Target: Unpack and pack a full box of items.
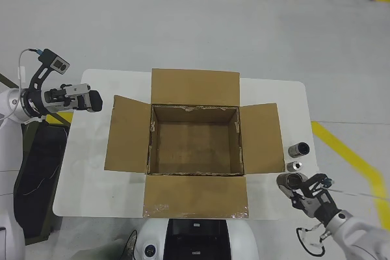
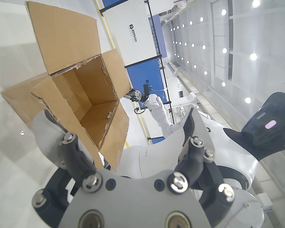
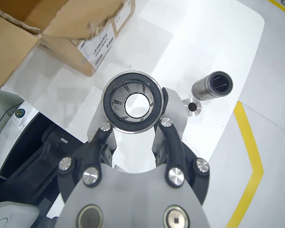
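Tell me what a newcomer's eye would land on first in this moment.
The big cardboard box, flaps spread and inside bare, sits mid-table on the white table. Off its right flap the right gripper is shut on a hollow metal cylinder, near a second cylinder standing upright and a small metal piece. The left gripper hangs open by the table's left edge.

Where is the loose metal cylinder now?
In the top view the cylinder stands on the table right of the open box, beside a small metal piece, near the right gripper, which holds another cylinder.
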### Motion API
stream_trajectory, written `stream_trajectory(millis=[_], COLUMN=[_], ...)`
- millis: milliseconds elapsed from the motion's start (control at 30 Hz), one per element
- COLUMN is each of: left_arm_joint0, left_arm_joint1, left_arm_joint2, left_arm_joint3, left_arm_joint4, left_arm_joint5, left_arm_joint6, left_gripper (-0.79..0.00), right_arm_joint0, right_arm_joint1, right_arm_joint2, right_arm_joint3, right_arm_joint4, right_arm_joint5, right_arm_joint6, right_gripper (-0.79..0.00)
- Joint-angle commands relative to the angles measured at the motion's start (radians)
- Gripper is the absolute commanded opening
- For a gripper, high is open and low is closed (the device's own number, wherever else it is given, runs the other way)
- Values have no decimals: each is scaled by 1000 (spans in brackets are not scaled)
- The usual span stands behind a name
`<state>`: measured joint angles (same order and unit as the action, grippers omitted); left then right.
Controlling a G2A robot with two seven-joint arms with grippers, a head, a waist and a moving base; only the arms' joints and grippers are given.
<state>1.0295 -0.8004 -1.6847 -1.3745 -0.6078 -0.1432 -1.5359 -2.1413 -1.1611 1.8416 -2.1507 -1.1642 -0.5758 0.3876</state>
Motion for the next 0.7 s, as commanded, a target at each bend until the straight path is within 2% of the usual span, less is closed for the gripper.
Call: stream_trajectory(millis=[0,333,667], left_arm_joint0=[0,0,0], left_arm_joint1=[0,0,0], left_arm_joint2=[0,0,0], left_arm_joint3=[0,0,0], left_arm_joint4=[0,0,0], left_arm_joint5=[0,0,0], left_arm_joint6=[0,0,0], left_gripper=[0,0,0], right_arm_joint0=[3,32,67], right_arm_joint1=[0,5,10], right_arm_joint2=[-14,-53,-79], right_arm_joint3=[24,132,226], right_arm_joint4=[-33,-152,-198], right_arm_joint5=[4,8,5], right_arm_joint6=[-26,-101,-149], right_gripper=[-785,-785,-785])
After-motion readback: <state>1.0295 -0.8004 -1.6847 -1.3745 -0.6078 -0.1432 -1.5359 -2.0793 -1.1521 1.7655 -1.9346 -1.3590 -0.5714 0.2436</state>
